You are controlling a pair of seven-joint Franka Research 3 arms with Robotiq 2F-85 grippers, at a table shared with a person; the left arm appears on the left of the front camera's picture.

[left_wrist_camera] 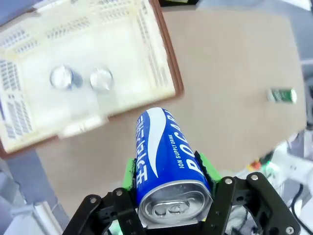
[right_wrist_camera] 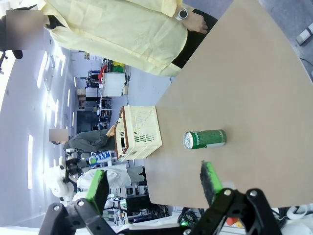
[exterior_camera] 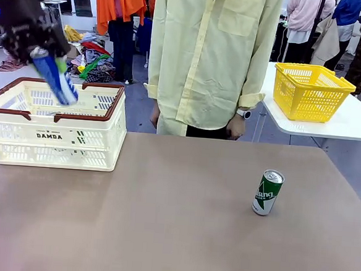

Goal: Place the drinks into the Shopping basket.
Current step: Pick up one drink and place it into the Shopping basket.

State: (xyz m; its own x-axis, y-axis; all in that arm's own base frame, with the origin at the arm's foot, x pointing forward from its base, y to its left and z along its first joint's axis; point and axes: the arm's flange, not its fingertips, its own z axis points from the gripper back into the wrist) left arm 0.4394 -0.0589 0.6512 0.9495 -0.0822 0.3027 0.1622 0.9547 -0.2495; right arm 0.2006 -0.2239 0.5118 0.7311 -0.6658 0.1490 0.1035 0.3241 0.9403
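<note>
"Drinks: how many, and where does each one sit?"

"Four noted. A blue-and-white can (exterior_camera: 55,77), lettered ION SUPPLY DRINK, is clenched across its body between the green pads (left_wrist_camera: 128,172) of the left hand (exterior_camera: 49,61). Its silver top faces the wrist and it is tilted, held in the air at the Shopping basket (exterior_camera: 56,136). The front view sets it before the basket's opening, above the near rim. Whether it hangs squarely over the opening I cannot tell."

"Contents of the basket?"

"Two cans (left_wrist_camera: 62,77) lie within. They are blurred and show only their silver tops, side by side on the floor of the crate. Colours cannot be told."

"And the fourth?"

"A green can (exterior_camera: 267,192) with a white logo stands upright on the brown table (exterior_camera: 161,233), toward the robot's right. It is well apart from the basket, and nothing touches it."

"The other hand?"

"The right hand (right_wrist_camera: 154,182) is released — fingers spread wide, nothing between them. It hangs over the table's near side, with the green can ahead of it."

"Bystanders, other items?"

"A person in a pale yellow shirt (exterior_camera: 211,57) stands at the far edge, arms down, with a watch (exterior_camera: 244,114) on one wrist. Both of the person's hands are off the table. Beyond — on a separate white table — sits a yellow mesh basket (exterior_camera: 310,92)."
</note>
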